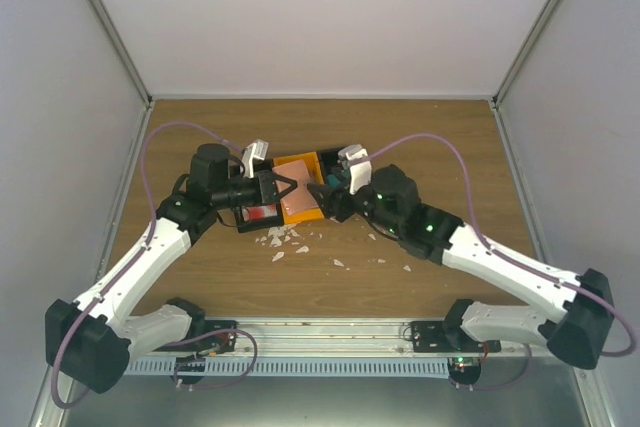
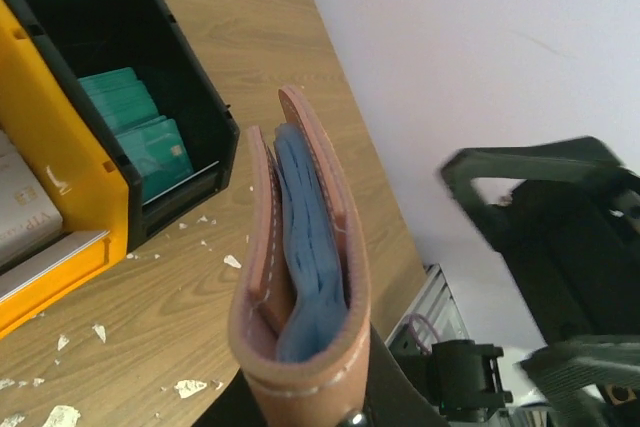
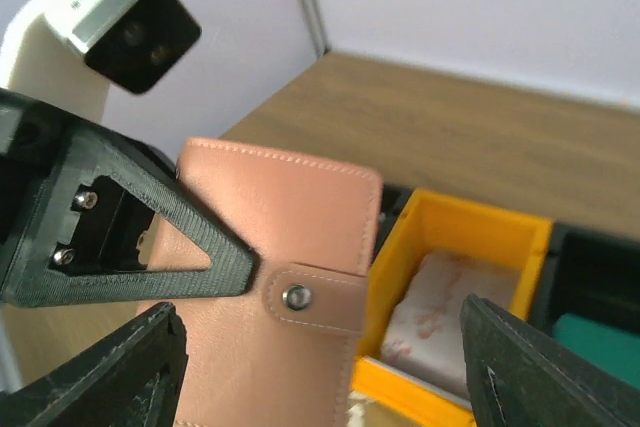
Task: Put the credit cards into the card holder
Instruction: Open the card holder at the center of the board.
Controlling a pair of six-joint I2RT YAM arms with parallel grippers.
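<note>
This was probably a robotics lab cell: a wooden table walled by plain white panels on metal framing, with the left arm and right arm bolted at its edge.

Top view: we see the card holder only in part, with the left gripper's fingers overlapping its left side. The row of bins is largely covered by the arms, and the white scraps are too small to tell apart. Left wrist view: the picture's lower edge cuts the holder's fold, and we cannot see what lies inside its blue pockets. The orange bin runs off the left edge, and the right arm is blurred. Right wrist view: the left gripper's finger hides part of the holder's face, and the teal card is cropped at the right edge.
</note>
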